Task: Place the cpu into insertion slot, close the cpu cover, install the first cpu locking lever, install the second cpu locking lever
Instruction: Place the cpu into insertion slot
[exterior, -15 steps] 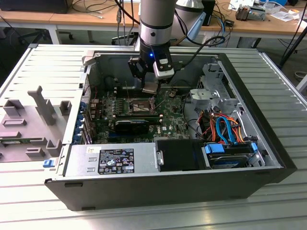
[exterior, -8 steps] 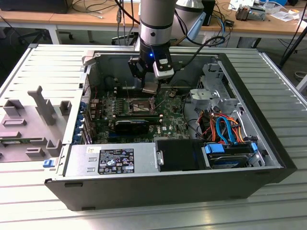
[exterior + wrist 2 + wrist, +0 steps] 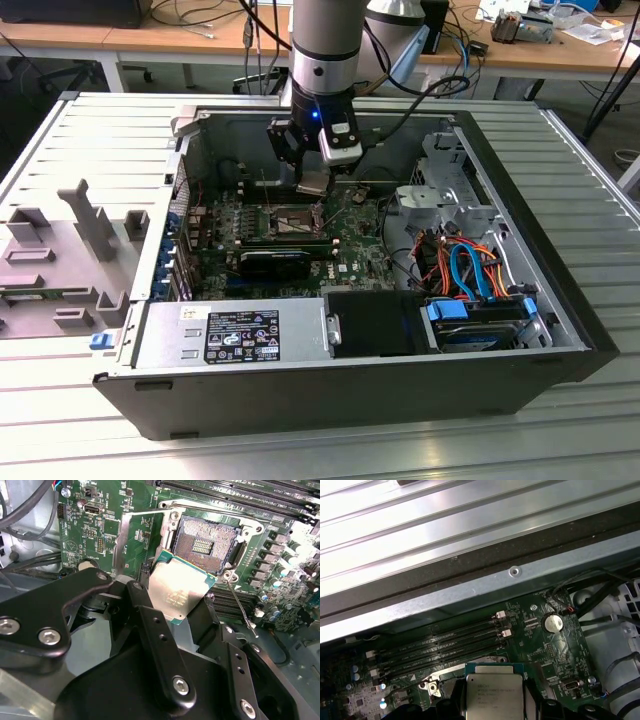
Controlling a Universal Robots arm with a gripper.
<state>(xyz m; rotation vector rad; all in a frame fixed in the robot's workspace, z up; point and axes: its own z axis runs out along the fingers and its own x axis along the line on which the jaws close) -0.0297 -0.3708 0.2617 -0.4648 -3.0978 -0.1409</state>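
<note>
- While the gripper [image 3: 313, 186] hangs inside the open computer case [image 3: 560, 215], it pinches the chip [image 3: 313, 183] between its two black fingers [image 3: 150, 615], one on each opposite edge.
- Chip [image 3: 177, 592] is tilted, metal top facing the wrist, green edge showing along its far side. It's in the air, not seated.
- Socket [image 3: 202, 545] sits just past the fingertips and below them: bare, contact field exposed. In the exterior view the socket [image 3: 290, 222] is right under the gripper, slightly off to one side.
- Cover frame [image 3: 121, 540] is swung up and open, standing beside the socket on the side away from the lever.
- One thin lever [image 3: 240, 605] is released, angling up off the board next to the socket corner nearest the chip.
- First wrist view: chip [image 3: 494, 695] clamped between the finger ends [image 3: 540, 707], memory slots [image 3: 440, 645] just beyond it, coin battery [image 3: 552, 623] further out to the side, case wall past that.
- Power supply [image 3: 230, 335] and the orange and blue cables [image 3: 465, 265] are well apart from the gripper, at the case's near side.
- Case rests on a ribbed metal table [image 3: 580, 440].
</note>
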